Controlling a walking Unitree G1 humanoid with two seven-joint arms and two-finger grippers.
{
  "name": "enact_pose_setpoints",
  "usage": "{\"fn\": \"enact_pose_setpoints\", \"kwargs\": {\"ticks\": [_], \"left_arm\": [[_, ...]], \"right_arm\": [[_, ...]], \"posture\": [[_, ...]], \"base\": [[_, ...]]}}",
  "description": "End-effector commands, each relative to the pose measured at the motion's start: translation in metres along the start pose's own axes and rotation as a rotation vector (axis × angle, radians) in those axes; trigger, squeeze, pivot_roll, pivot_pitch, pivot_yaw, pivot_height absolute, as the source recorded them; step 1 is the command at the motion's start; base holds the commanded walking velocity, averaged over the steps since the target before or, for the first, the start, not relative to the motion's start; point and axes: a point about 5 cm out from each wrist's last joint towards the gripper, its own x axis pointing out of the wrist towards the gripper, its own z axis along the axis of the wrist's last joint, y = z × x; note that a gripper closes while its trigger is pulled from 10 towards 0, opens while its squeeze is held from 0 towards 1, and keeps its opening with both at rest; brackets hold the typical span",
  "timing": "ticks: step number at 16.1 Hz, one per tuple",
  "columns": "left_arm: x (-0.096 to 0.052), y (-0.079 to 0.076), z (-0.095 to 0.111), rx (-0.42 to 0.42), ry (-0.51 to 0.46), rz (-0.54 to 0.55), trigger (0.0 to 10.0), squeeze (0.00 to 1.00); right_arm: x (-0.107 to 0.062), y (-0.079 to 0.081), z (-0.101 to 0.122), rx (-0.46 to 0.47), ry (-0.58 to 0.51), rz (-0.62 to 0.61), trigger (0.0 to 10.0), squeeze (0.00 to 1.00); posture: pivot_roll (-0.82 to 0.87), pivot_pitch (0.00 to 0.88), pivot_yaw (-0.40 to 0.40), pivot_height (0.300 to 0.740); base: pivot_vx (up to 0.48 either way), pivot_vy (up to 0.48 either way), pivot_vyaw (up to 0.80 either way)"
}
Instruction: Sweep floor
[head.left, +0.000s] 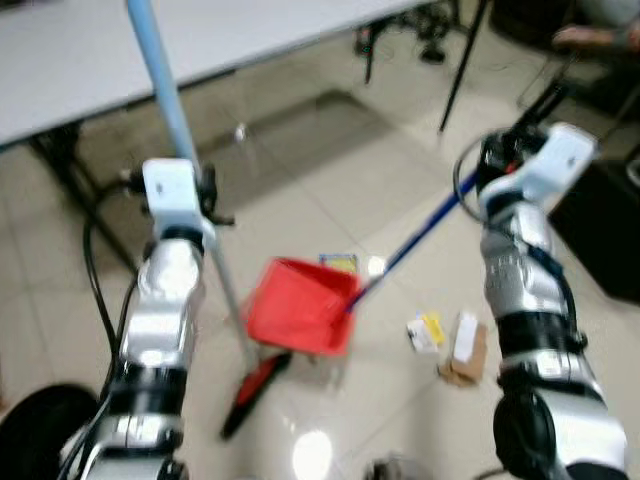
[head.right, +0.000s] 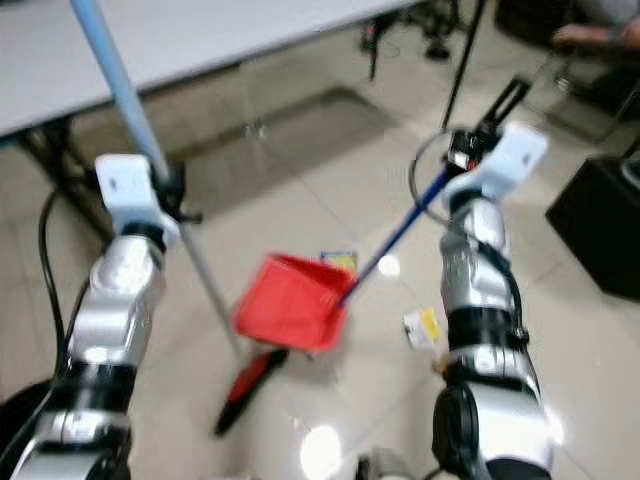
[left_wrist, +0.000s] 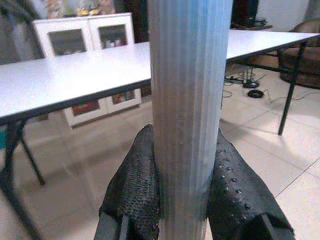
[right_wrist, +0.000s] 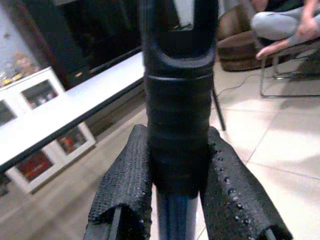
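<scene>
My left gripper (left_wrist: 184, 136) is shut on the pale blue broom pole (head.left: 165, 90), which slants down to a red and black broom head (head.left: 255, 392) on the tiled floor. Beside the head sits a red dustpan (head.left: 300, 305). Its blue handle (head.left: 415, 240) rises to the right, where my right gripper (right_wrist: 175, 131) is shut on the black grip at its top. Litter lies around the pan: a yellow and blue packet (head.left: 340, 263) just behind it, a white and yellow wrapper (head.left: 425, 332) and a small brown cardboard box (head.left: 465, 350) to its right.
A long white table (head.left: 90, 60) on black legs stands ahead, with cables under its far end. A black box (head.left: 605, 230) sits on the floor at the right. A person (right_wrist: 285, 25) sits at the far right. A white cabinet (left_wrist: 82, 37) stands behind the table.
</scene>
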Motion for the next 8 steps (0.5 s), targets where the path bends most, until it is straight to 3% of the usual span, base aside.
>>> {"fn": "enact_pose_setpoints", "kwargs": {"ticks": [1,8], "left_arm": [[0.0005,-0.0094,0.0057,0.007,-0.029,-0.034,10.0,0.00],[0.0009,-0.0100,0.0059,0.006,-0.030,-0.033,10.0,0.00]], "right_arm": [[0.0025,-0.0075,0.0145,0.015,-0.061,-0.025,10.0,0.00],[0.0028,-0.0072,0.0142,0.017,-0.061,-0.024,10.0,0.00]], "posture": [[-0.01,0.104,0.029,0.740],[-0.01,0.103,0.028,0.740]], "base": [[0.480,0.000,0.00],[0.467,0.000,0.00]]}}
